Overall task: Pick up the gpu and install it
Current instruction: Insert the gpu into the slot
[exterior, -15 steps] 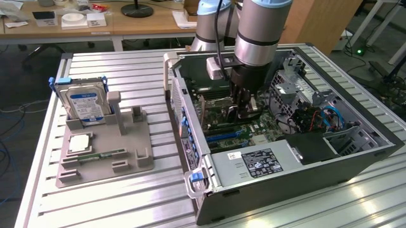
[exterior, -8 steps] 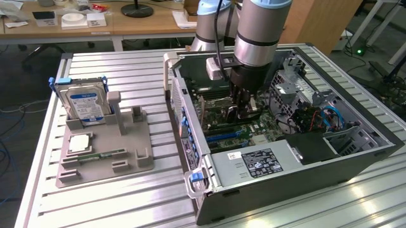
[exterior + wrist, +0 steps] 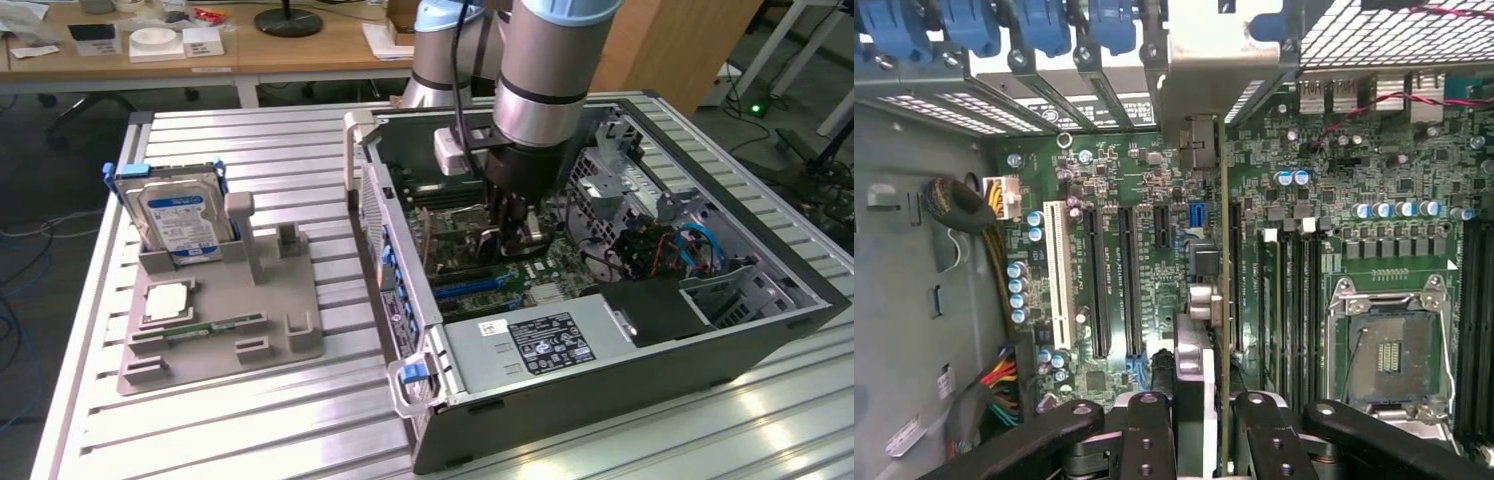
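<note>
Exterior view: arm reaches down into open computer case [image 3: 747, 330], gripper [image 3: 514, 235] low over motherboard [image 3: 467, 275]. Hard drive [image 3: 180, 220] on grey holder [image 3: 220, 330], well apart.
Wrist view: gripper [image 3: 1204, 420] clenched on gpu [image 3: 1222, 300], card edge-on, upright over motherboard [image 3: 1334, 180] slots, bracket at case rear.

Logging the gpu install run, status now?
Gripper inside the open PC case, fingers shut on the gpu. Card edge-on, over the motherboard slots. Nothing in the way.
</note>
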Available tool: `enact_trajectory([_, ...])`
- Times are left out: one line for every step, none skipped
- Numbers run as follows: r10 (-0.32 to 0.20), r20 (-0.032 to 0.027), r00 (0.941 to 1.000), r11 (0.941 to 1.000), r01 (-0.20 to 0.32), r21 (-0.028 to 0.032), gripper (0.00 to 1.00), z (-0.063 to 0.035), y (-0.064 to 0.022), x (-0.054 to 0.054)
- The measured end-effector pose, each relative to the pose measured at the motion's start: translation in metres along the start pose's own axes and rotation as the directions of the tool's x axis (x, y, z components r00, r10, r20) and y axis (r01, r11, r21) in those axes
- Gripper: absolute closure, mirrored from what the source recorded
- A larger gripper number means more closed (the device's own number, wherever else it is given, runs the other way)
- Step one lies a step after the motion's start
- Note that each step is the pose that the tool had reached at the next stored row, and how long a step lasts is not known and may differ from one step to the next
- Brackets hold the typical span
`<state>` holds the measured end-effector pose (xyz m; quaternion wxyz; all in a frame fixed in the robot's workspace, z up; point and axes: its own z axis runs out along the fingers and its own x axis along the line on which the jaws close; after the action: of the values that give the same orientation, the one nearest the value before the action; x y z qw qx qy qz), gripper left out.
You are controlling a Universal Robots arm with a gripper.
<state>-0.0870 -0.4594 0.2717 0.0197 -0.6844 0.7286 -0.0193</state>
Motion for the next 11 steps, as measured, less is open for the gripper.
enact_trajectory([0.000,-0.0004,1.0000,1.0000,0.000,-0.0001,0.72,0.0012,0.0001,0.0001])
enact_trajectory([0.000,-0.0003,1.0000,1.0000,0.000,-0.0001,0.72,0.0028,0.0002,0.0001])
enact_trajectory([0.000,-0.0003,1.0000,1.0000,0.000,-0.0001,0.72,0.0044,0.0002,0.0001])
enact_trajectory([0.000,-0.0004,1.0000,1.0000,0.000,-0.0002,0.72,0.0060,0.0003,0.0001])
enact_trajectory([0.000,-0.0004,1.0000,1.0000,0.000,-0.0001,0.72,0.0074,0.0006,0.0001])
enact_trajectory([0.000,-0.0005,1.0000,1.0000,0.000,-0.0001,0.72,0.0080,0.0013,0.0002])
enact_trajectory([0.000,-0.0006,1.0000,1.0000,0.000,-0.0002,0.72,0.0084,0.0023,0.0003])
enact_trajectory([0.000,-0.0005,1.0000,1.0000,0.000,-0.0001,0.72,0.0089,0.0032,0.0003])
enact_trajectory([0.000,-0.0002,1.0000,1.0000,0.000,-0.0001,0.72,0.0096,0.0037,0.0003])
enact_trajectory([0.000,-0.0002,1.0000,1.0000,0.000,-0.0001,0.72,0.0103,0.0038,0.0003])
enact_trajectory([0.000,-0.0003,1.0000,1.0000,0.000,-0.0001,0.72,0.0111,0.0039,0.0003])
